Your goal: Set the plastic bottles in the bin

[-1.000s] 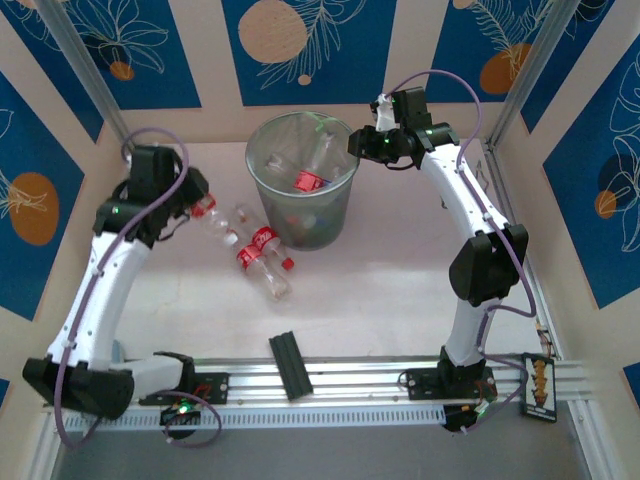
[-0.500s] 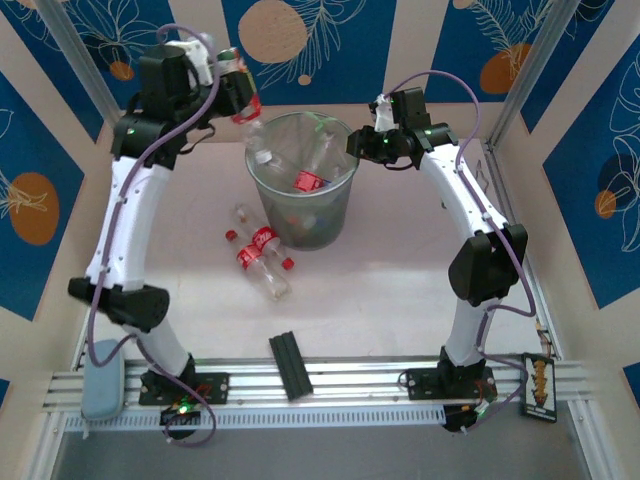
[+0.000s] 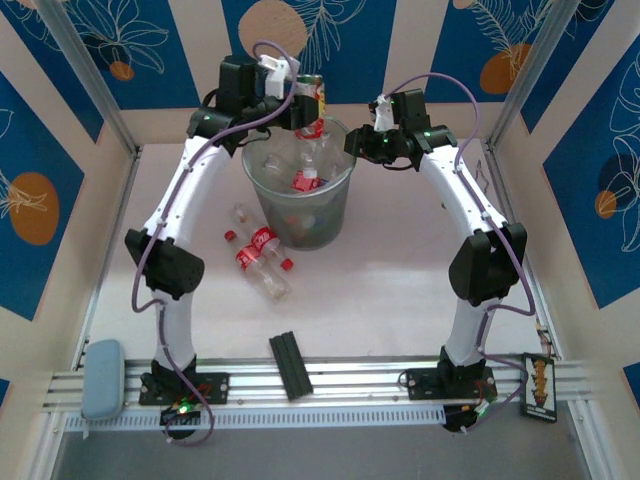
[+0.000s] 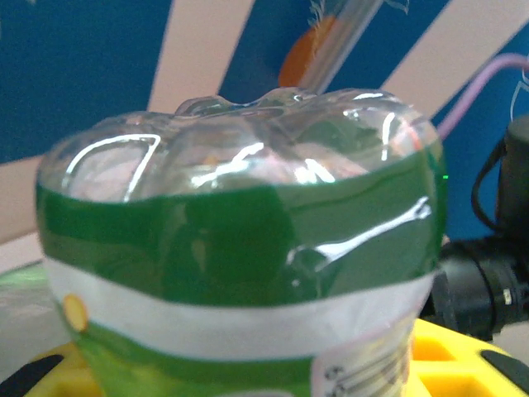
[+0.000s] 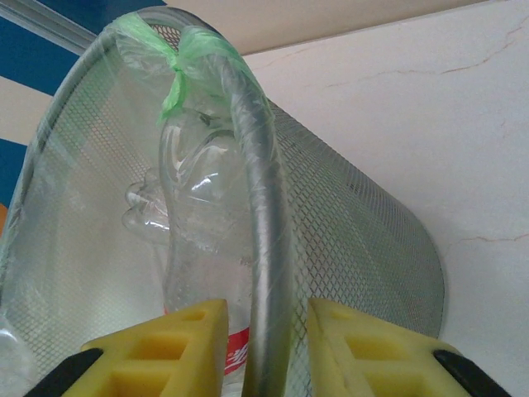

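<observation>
The left hand [image 3: 292, 104] is closed on a green-labelled bottle [image 4: 240, 248] and holds it above the far rim of the bin [image 3: 335, 212]. The right hand [image 5: 269, 314] is partly open. Its yellow pads [image 5: 169, 343] straddle the bin rim with a slight gap on each side. Several binned bottles [image 3: 305, 181] lie inside the bin. The loose bottles [image 3: 262, 250] lie on the desk [image 3: 400, 260], just beside the bin's near-left wall.
</observation>
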You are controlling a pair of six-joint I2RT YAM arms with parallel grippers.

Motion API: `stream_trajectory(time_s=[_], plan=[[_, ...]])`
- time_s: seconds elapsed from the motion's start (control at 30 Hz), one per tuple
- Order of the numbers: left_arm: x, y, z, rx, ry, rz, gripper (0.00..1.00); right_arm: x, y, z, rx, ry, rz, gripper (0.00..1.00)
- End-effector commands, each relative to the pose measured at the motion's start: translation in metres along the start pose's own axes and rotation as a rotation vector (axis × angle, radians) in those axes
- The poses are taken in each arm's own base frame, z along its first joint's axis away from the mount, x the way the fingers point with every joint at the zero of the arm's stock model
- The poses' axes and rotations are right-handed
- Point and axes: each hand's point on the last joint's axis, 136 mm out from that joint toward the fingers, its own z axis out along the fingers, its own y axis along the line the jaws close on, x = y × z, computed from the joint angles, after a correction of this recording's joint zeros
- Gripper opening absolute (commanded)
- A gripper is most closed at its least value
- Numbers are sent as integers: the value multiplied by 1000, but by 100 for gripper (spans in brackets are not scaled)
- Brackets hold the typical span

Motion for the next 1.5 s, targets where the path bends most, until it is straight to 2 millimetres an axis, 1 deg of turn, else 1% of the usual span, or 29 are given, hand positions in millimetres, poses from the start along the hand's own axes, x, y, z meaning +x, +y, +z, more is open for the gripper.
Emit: stream_trajectory(time_s=[0.0, 0.17, 0.33, 0.6, 0.73, 0.9, 0.93, 1.0, 1.13, 1.17, 1.27, 1.37, 1.4, 1.47], plan=[[9, -28, 0, 102, 49, 101, 0, 11, 8, 3, -49, 44, 19, 32], [32, -23, 14, 107, 118, 147, 0, 11, 7, 3, -46, 45, 21, 32], [55, -20, 29, 138, 183, 121, 0, 12, 6, 5, -43, 47, 24, 32], [87, 0, 48, 111, 271, 62, 0, 10, 3, 5, -39, 45, 28, 32], [100, 4, 51, 108, 309, 52, 0, 6, 1, 3, -34, 27, 30, 31], [115, 7, 52, 111, 358, 58, 0, -4, -8, 2, -30, 9, 51, 30], [118, 8, 54, 115, 365, 56, 2, -5, -7, 2, -30, 6, 49, 30], [121, 7, 55, 130, 372, 46, 10, -5, -9, 3, -27, 6, 51, 30], [126, 4, 56, 163, 386, 42, 19, -4, -12, 7, -24, 13, 57, 30], [127, 2, 55, 173, 389, 44, 23, -4, -11, 7, -25, 14, 57, 30], [121, -3, 51, 186, 373, 71, 43, -4, -13, 8, -23, 14, 59, 29], [108, -9, 46, 196, 326, 101, 69, -5, -13, 8, -23, 14, 60, 29], [103, -11, 44, 202, 307, 106, 75, -5, -13, 8, -23, 12, 59, 29], [96, -18, 41, 234, 278, 113, 83, -4, -13, 9, -22, 16, 61, 29]])
